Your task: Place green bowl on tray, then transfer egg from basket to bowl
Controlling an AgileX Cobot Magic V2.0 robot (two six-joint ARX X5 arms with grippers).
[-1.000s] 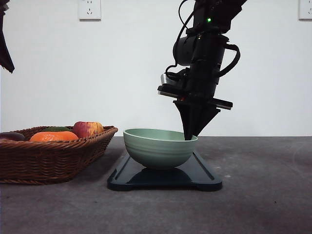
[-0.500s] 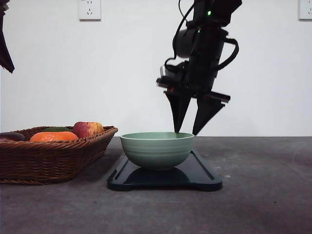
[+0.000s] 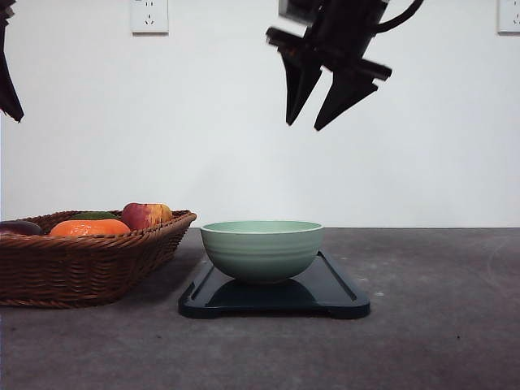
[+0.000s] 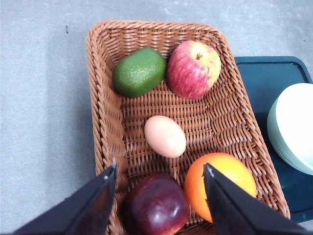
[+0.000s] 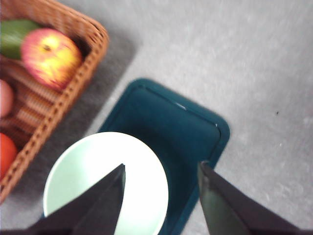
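So the green bowl (image 3: 262,250) is sitting upright on the tray (image 3: 341,294), toward its left end, closest to the basket (image 3: 89,268). The right gripper (image 3: 302,124) hangs high above the bowl with its fingers spread apart, holding nothing. The egg (image 4: 165,136) lies mid-basket between the green fruit (image 4: 139,71), red-yellow apple (image 4: 193,69), orange (image 4: 220,184) and dark red apple (image 4: 155,205). The left gripper (image 4: 159,174) looks down on the basket, jaws wide, and seems well clear of it, though height's hard to judge.
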